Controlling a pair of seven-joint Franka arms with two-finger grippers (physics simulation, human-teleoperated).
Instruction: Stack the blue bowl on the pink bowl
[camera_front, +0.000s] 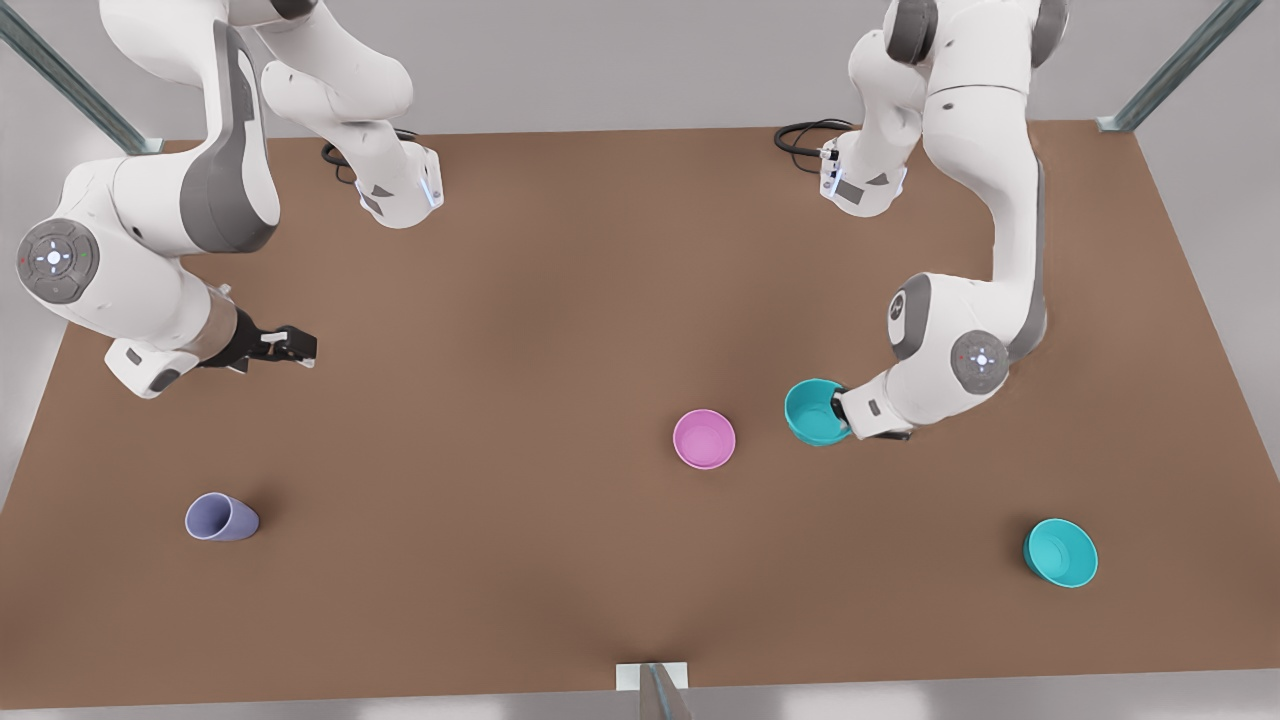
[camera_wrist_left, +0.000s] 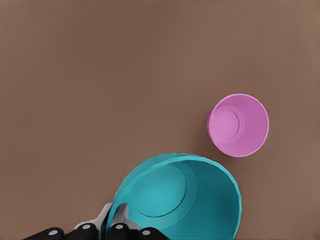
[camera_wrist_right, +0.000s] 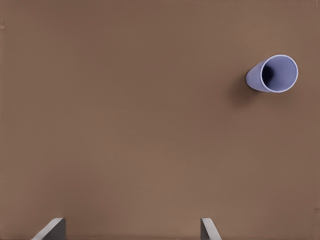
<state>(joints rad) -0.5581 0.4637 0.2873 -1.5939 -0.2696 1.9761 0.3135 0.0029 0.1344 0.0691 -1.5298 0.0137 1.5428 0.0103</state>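
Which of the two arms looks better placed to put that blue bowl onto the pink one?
The left. Its gripper is clamped on the blue bowl's rim, right beside the pink bowl. The right gripper waits open, far off near the lavender tumbler.

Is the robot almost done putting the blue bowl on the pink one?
About halfway. Done: the left gripper has pinched the blue bowl's rim, one finger inside. In hand: the bowl sits close beside the pink bowl, not over it. Left: carry it across and lower it in. The right gripper waits open, far off.
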